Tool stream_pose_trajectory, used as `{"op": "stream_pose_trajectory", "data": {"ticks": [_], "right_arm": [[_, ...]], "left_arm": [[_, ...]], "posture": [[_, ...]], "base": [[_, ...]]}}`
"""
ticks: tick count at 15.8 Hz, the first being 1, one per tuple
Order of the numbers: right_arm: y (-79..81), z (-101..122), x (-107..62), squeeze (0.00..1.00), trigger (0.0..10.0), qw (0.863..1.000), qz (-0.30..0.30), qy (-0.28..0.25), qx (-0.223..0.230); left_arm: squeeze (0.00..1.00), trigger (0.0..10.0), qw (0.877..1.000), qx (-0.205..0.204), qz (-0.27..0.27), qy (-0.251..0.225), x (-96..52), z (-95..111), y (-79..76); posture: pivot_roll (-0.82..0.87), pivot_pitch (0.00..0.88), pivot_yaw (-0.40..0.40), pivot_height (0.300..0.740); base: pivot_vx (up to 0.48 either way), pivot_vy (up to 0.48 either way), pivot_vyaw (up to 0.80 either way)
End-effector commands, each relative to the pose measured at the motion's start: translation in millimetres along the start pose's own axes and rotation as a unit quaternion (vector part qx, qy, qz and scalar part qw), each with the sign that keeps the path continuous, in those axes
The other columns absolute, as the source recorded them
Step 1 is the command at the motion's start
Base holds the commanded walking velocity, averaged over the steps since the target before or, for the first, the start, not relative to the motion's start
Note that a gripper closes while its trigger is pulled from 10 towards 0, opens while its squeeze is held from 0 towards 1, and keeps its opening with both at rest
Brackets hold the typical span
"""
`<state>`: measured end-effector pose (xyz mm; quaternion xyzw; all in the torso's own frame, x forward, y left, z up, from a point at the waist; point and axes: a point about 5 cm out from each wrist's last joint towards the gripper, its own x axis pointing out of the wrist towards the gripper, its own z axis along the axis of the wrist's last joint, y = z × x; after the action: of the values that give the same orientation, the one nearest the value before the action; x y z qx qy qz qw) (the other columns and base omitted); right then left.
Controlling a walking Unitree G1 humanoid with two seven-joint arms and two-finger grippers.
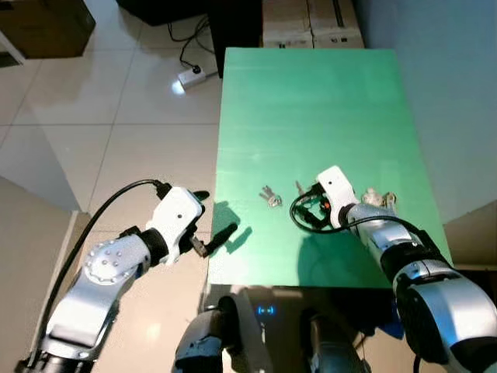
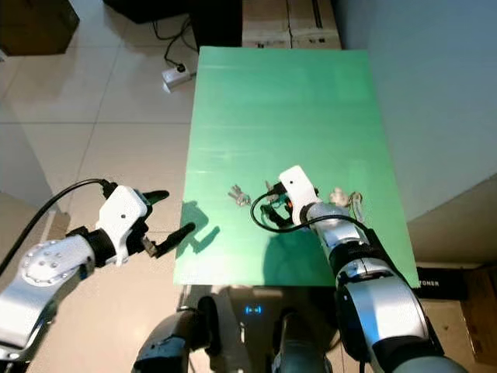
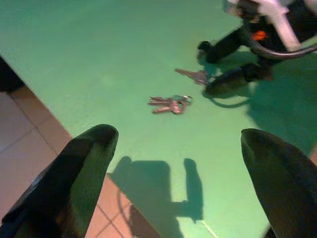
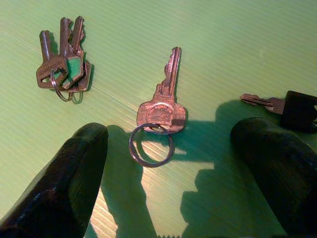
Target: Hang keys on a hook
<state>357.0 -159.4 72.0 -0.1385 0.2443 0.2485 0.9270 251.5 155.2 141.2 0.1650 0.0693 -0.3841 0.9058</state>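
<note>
- Single key (image 4: 166,96) w/ a round ring (image 4: 151,145) lay flat on the green desk (image 1: 311,101), right betw. the two black fingers of the right gripper (image 4: 173,173).
- Right jaws stood wide apart, one finger (image 4: 64,183) on each side of the ring; not touching key as far as wrist view showed.
- Bunch of keys (image 4: 64,67) on its own ring lay near, just beyond the single key, towards the robot's left; all keys in it were plain metal.
- Black-headed key (image 4: 292,109) lay on the desk just beside the other right finger (image 4: 277,168).
- No containers seen on desk.
- Pale, small thing (image 1: 380,198) lay beside the right wrist; too small to tell what.
- Right arm (image 1: 404,256) reached fwd over the near part of the desk, wrist low, black cable looped by it.
- Left gripper (image 1: 213,217) hung off the desk's left edge, over the tiled floor (image 1: 116,116), pointing at the desk; jaws apart, holding nothing.
- Left arm (image 1: 101,272) bent at elbow, cable arcing over it.
- On floor beyond desk: white power strip (image 1: 192,76) w/ cord, cardboard boxes (image 1: 311,23).
</note>
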Motion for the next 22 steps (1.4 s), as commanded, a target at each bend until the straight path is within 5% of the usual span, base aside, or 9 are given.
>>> {"op": "stream_pose_trajectory", "data": {"ticks": [1,2,3,22], "right_arm": [[6.7,-14,0.7,0.0,3.6,0.999,0.016,0.028,0.015],[7.0,-14,0.8,0.0,2.7,0.999,0.017,0.028,0.015],[7.5,-14,0.9,0.0,0.0,0.999,0.021,0.028,0.013],[-9.6,-16,-10.6,0.0,0.0,0.999,0.036,0.012,0.008]], "left_arm": [[0.0,10.0,1.0,-0.007,-0.02,0.007,-2.8,-2,-6.0],[0.0,10.0,1.0,-0.009,-0.024,0.007,-3.6,-1,-6.0],[0.0,10.0,1.0,-0.008,-0.025,0.01,-4.6,-1,-5.8],[0.0,10.0,1.0,-0.002,-0.028,0.003,-1.2,8,-9.3]], "posture": [[0.07,0.365,0.086,0.74],[0.07,0.366,0.089,0.74],[0.06,0.366,0.088,0.74],[0.02,0.357,0.063,0.74]], "base": [[0.0,0.0,0.0],[0.0,0.0,0.0],[0.0,0.0,0.0],[0.0,0.0,0.0]]}}
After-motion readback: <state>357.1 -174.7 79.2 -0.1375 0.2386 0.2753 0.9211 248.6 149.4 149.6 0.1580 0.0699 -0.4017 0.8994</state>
